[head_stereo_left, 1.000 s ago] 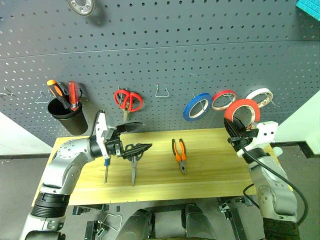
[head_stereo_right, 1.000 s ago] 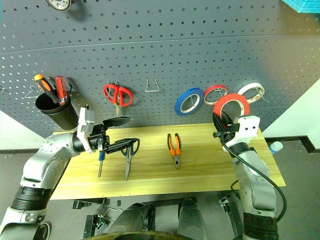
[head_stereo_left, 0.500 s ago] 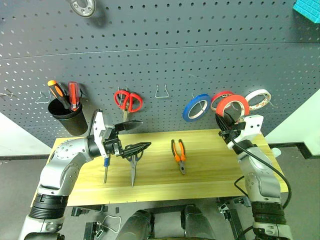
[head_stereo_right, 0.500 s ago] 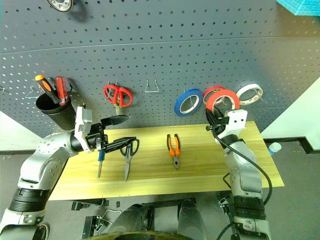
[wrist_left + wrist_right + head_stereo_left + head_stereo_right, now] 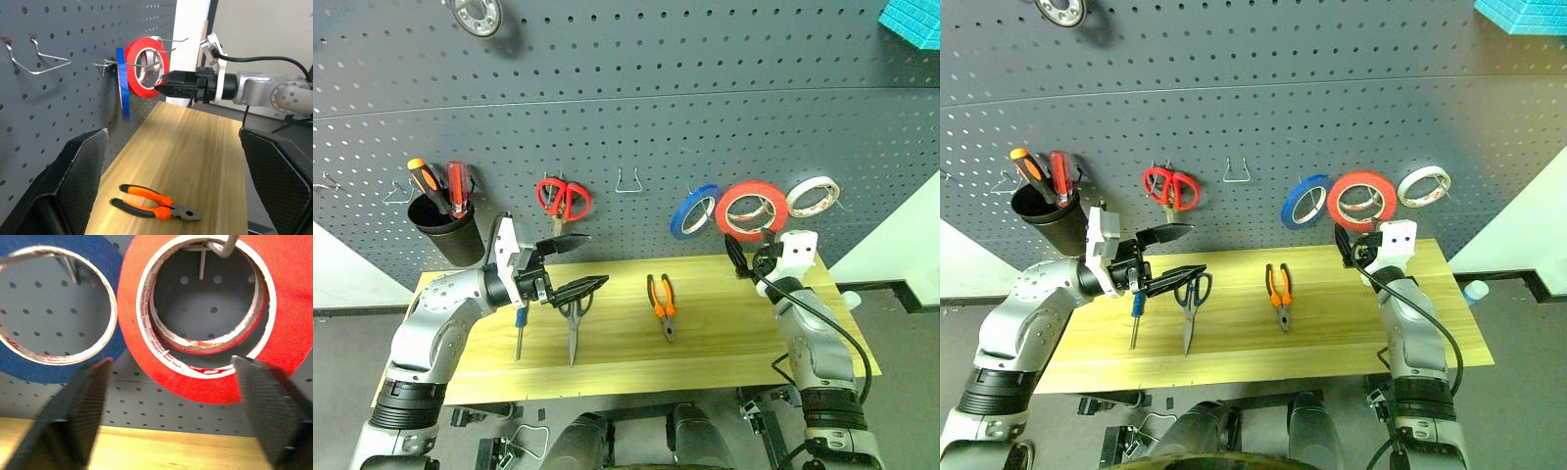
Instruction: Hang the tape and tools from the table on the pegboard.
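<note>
Thin red-orange tape ring (image 5: pixel 752 210) hangs from a wire hook on the dark grey pegboard (image 5: pixel 626 117), right end effector (image 5: pixel 744 262) released just below, left end effector (image 5: pixel 570 266) spread wide over the scissors.

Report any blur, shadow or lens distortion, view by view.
Right wrist view: the right gripper's fingers are blurred, the tape sharper. Left wrist view: the left gripper's fingers are soft dark masses, the pliers crisp. Left eye view: the pegboard seam bows, and a round fitting casts a soft shadow.
</note>
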Controlling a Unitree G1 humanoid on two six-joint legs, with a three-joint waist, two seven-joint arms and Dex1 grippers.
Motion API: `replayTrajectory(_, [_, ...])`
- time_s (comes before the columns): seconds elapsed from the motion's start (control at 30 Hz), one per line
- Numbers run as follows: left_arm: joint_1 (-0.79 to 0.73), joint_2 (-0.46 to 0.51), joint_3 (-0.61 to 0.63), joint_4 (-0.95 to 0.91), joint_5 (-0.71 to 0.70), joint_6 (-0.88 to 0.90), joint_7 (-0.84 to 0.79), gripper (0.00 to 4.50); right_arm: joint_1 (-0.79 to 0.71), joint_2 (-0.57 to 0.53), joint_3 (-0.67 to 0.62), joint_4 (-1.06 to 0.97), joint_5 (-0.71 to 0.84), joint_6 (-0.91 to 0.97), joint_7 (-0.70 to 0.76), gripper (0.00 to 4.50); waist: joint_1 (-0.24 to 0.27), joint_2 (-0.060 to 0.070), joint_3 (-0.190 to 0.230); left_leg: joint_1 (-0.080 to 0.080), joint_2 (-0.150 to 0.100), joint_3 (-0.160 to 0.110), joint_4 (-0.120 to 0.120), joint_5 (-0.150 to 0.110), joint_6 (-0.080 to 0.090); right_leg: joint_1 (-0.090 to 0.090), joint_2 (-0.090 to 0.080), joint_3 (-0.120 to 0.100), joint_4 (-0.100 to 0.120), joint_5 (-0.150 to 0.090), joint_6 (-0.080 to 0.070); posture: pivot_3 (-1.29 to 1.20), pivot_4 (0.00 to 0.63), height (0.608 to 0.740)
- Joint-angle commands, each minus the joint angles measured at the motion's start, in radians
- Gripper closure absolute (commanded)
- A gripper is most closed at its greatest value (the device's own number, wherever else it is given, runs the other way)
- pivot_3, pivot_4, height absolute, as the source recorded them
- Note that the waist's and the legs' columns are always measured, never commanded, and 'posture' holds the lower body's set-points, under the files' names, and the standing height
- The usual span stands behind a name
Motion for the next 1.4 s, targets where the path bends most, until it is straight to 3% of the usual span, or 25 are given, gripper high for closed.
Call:
replayTrajectory(0.03, [-0.008, 0.012, 0.015, -0.023, -0.008, -0.003, -0.006, 0.00, 0.044, -0.022, -0.004, -0.091, -0.013, 0.052, -0.014, 0.05, 0.001, 0.000, 0.000, 0.000, 0.000, 0.000, 0.000, 0.000, 0.000, 0.000, 0.000, 0.000, 0.000, 0.000, 0.000, 0.06, 0.093, 0.739])
replayTrajectory(0.47, [0.126, 0.052, 0.017, 0.021, 0.076, -0.046, 0.010, 0.00, 0.288, -0.004, 0.113, -0.378, -0.060, 0.327, -0.066, 0.05, 0.002, 0.001, 0.000, 0.000, 0.001, 0.001, -0.001, -0.001, 0.001, 0.000, 0.001, 0.001, 0.000, 0.001, 0.000, 0.05, 0.131, 0.739])
replayTrajectory(0.8, [0.234, 0.055, 0.042, -0.020, 0.096, -0.048, 0.044, 0.00, 0.196, 0.074, 0.247, -0.411, -0.133, 0.492, -0.153, 0.05, 0.003, 0.003, 0.005, 0.001, 0.002, 0.001, -0.002, -0.003, 0.005, 0.000, 0.001, 0.001, -0.001, 0.002, -0.001, 0.07, 0.179, 0.739])
replayTrajectory(1.4, [0.525, 0.032, 0.110, -0.219, 0.072, -0.028, 0.154, 0.00, 0.085, 0.187, 0.393, -0.375, -0.219, 0.588, -0.230, 0.05, 0.002, -0.001, 0.076, -0.002, 0.004, 0.000, -0.005, -0.003, 0.005, -0.002, 0.000, 0.001, -0.004, 0.002, -0.002, 0.09, 0.265, 0.739])
